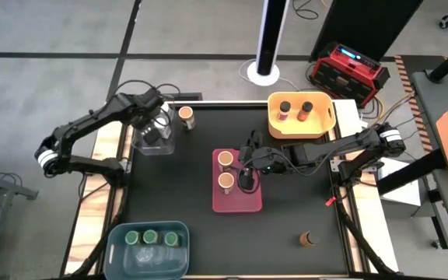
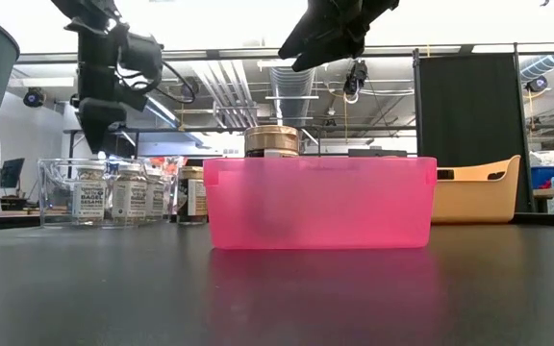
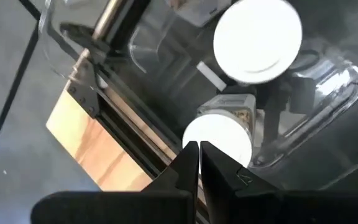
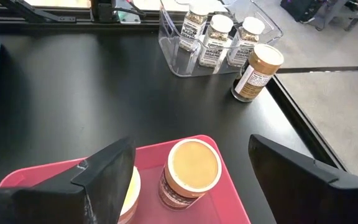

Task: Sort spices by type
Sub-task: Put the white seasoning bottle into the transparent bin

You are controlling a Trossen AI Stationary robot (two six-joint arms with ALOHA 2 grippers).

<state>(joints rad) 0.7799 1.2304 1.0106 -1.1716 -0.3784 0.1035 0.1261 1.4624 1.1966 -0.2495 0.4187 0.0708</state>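
A clear bin [image 1: 140, 146] at the table's far left holds white-lidded spice jars [image 3: 258, 40]. My left gripper [image 3: 194, 149] is shut just above them, its fingers clear of their lids in the low view [image 2: 106, 135]. An orange-lidded jar [image 1: 186, 117] stands on the table beside that bin. Two more orange-lidded jars [image 1: 225, 159] stand in the pink bin [image 1: 236, 204] at the middle. My right gripper [image 4: 191, 146] hangs open well above the pink bin, its fingers on either side of one jar [image 4: 190, 171] without touching it.
A yellow bin [image 1: 321, 124] at the far right holds two dark-lidded jars [image 1: 285, 106]. A blue bin [image 1: 123, 257] at the near left holds green-lidded jars [image 1: 149, 236]. One dark jar [image 1: 308, 239] sits alone on the mat near the right front.
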